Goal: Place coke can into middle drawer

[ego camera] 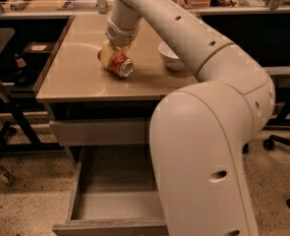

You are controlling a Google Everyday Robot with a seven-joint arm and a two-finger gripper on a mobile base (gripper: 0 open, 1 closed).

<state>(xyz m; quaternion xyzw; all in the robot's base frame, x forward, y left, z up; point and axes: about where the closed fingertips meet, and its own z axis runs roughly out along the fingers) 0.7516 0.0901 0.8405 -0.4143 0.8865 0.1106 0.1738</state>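
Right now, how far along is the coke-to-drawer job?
Done: the middle drawer stands open, floor bare. In hand: the claw is at the coke can, which lies tilted on the tabletop. Left: lift it, carry it down, set it in the drawer.
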